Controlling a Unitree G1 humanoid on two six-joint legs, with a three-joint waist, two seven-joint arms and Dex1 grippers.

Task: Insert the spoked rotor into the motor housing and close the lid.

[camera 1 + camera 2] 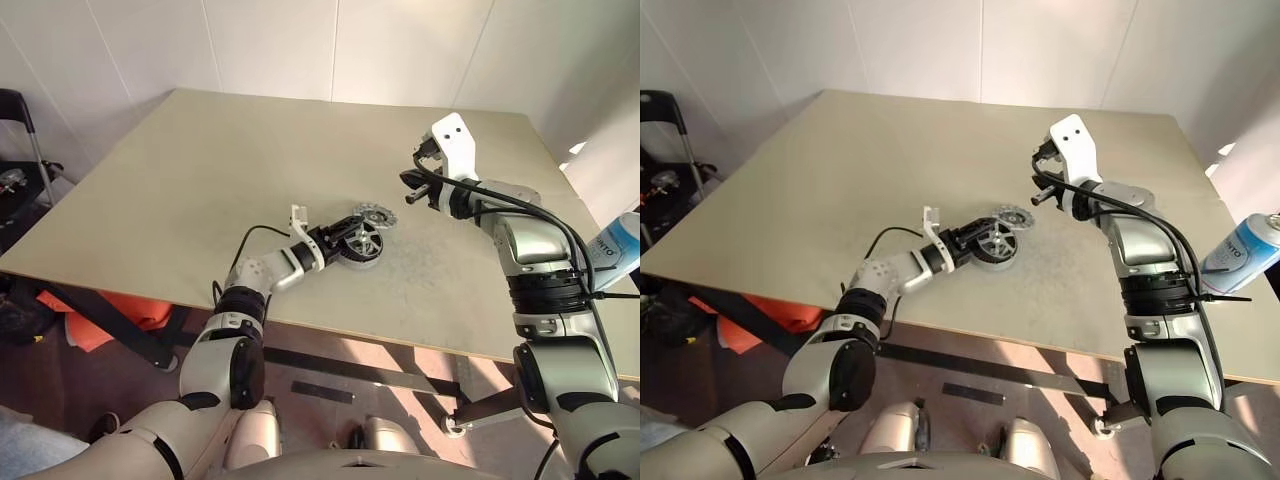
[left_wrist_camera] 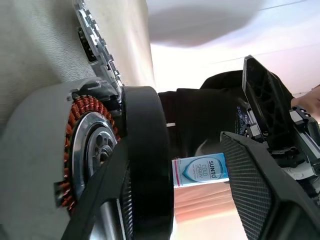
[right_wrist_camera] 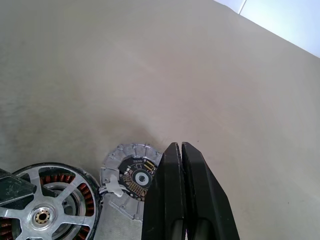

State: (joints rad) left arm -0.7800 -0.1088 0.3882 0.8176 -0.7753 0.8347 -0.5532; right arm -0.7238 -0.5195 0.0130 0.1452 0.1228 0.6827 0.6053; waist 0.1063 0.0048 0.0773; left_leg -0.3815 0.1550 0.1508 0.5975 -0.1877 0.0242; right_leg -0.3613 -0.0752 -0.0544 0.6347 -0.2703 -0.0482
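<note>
From the head camera, the motor housing (image 1: 360, 243) sits near the middle of the bench (image 1: 200, 170) with the spoked rotor (image 1: 361, 238) held just above it. The lid (image 1: 375, 215) lies flat just beyond it, touching or nearly so. The left hand (image 1: 335, 247) is at the housing's near-left side, fingers apart around the rotor's edge. The right hand (image 1: 412, 189) hangs above the bench to the right, empty.

In the left wrist view, copper windings show inside the housing (image 2: 45, 165), a dark finger (image 2: 145, 160) beside it, and a spray can (image 2: 200, 171) behind.

In the right wrist view, the right hand's fingers (image 3: 172, 200) are pressed together above the lid (image 3: 132, 177).
</note>
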